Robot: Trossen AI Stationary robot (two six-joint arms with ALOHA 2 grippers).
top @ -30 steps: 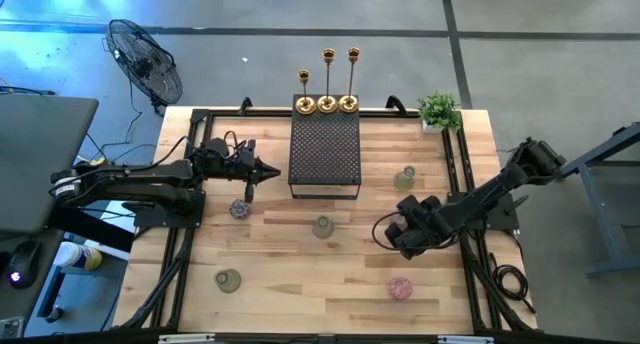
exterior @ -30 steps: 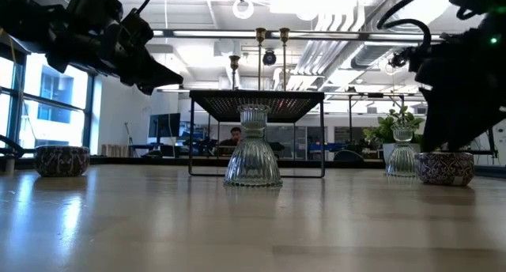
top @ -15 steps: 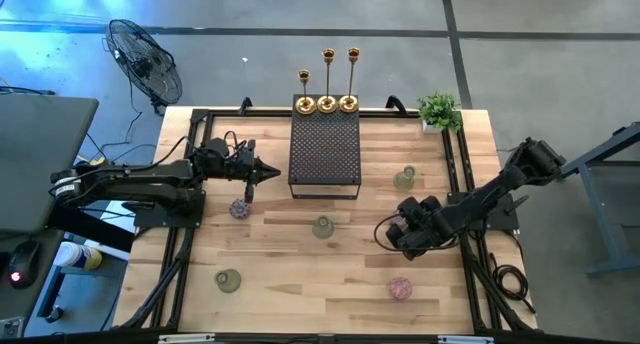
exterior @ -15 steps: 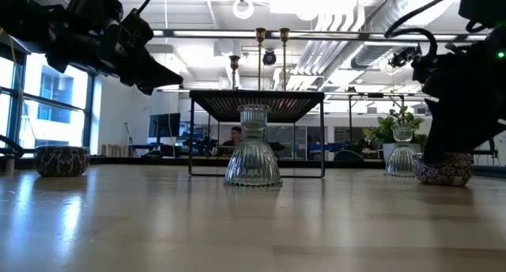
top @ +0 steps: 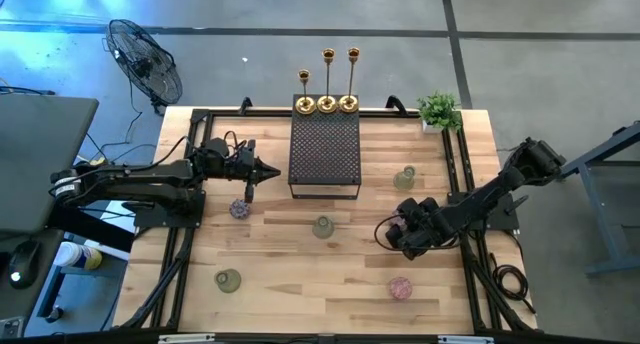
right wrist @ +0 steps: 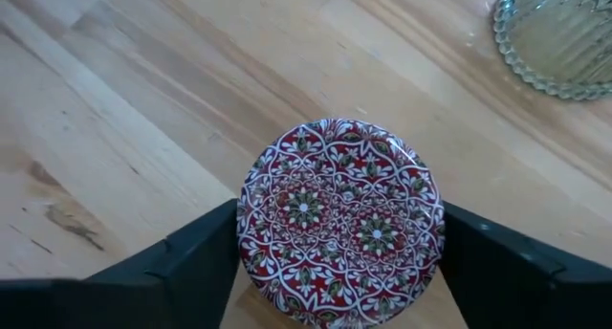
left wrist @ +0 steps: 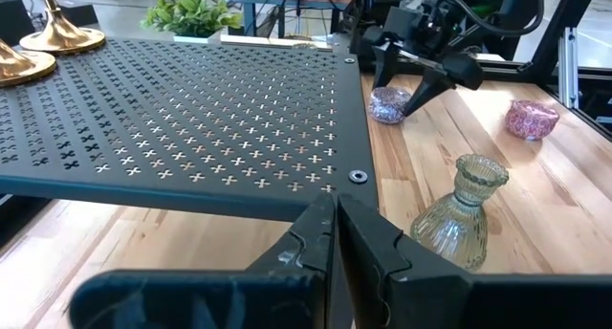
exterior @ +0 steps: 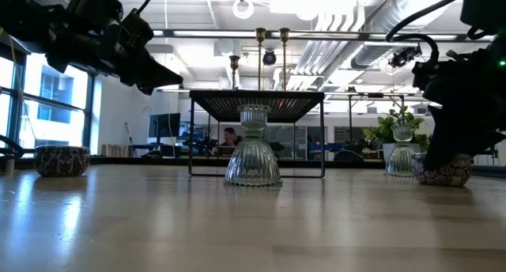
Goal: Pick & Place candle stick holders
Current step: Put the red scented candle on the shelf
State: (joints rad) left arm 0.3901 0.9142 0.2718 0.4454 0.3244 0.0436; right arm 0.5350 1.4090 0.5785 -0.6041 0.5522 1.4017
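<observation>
Right end effector (right wrist: 335,262): you have its two dark fingers spread wide, one on each side of the round red patterned tin on the wooden tabletop (top: 300,274), right of the black mesh rectangular stand (top: 324,152); whether they touch it you cannot tell.
Left end effector (left wrist: 335,235): closed and empty, just left of the stand.
Three slim gold candlesticks (top: 327,82): upright on the stand's far edge.
Pale green ribbed glass cup (top: 322,227): just before the stand.

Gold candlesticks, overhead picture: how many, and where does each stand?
3, in a row at the black mesh stand's far end: the shorter candlestick leftmost, the middle candlestick, the right candlestick. None seems hidden.
</observation>
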